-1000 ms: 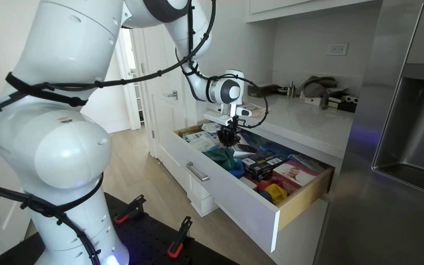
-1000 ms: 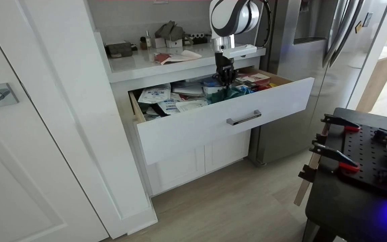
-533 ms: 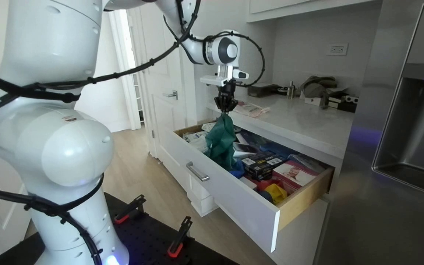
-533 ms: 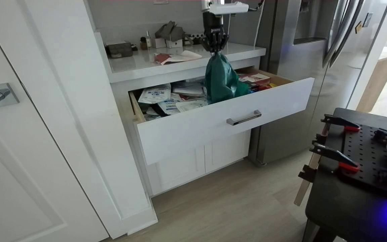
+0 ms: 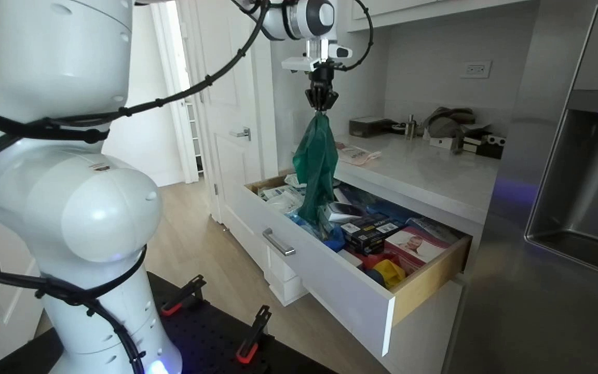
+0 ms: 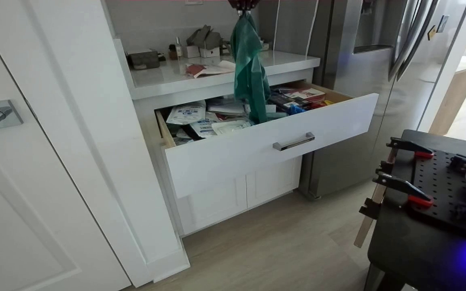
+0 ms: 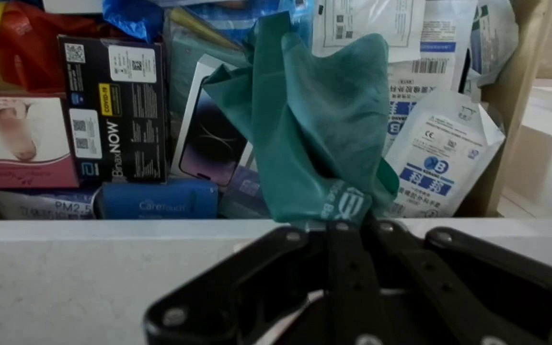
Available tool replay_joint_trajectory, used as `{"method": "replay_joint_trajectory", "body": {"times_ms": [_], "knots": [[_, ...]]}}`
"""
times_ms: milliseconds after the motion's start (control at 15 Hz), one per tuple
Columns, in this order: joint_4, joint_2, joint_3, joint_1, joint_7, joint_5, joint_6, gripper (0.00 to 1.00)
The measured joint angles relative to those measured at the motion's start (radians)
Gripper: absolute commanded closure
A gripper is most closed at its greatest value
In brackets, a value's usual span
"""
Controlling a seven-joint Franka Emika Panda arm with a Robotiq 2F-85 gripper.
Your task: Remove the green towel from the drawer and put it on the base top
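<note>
The arm (image 5: 63, 176) reaches out — pincer (image 5: 321, 109) pointing down, clamped together.

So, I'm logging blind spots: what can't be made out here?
Gripper: cut off by the top edge in an exterior view.
Green towel: print partly lost in folds, wrist view.
Smartphone box: partly hidden by the green towel, wrist view.
CareTouch box: lower part hidden by the counter, wrist view.
BinaxNOW box: fine print too small, wrist view.

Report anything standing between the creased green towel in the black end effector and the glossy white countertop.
The front edge of the glossy white countertop: the creased green towel hangs partly below it, over the open white drawer, so more lift looks necessary. A crumpled red-and-white packet lies near that edge, possibly in the way.
</note>
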Motion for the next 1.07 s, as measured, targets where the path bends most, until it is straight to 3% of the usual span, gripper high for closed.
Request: {"method": "replay_joint_trajectory", "body": {"times_ms": [600, 1067], "knots": [[0.343, 0.037, -0.008, -0.055, 0.052, 0.096, -0.035, 0.99], [0.681, 0.21, -0.04, -0.13, 0.196, 0.099, 0.112, 0.99]]}}
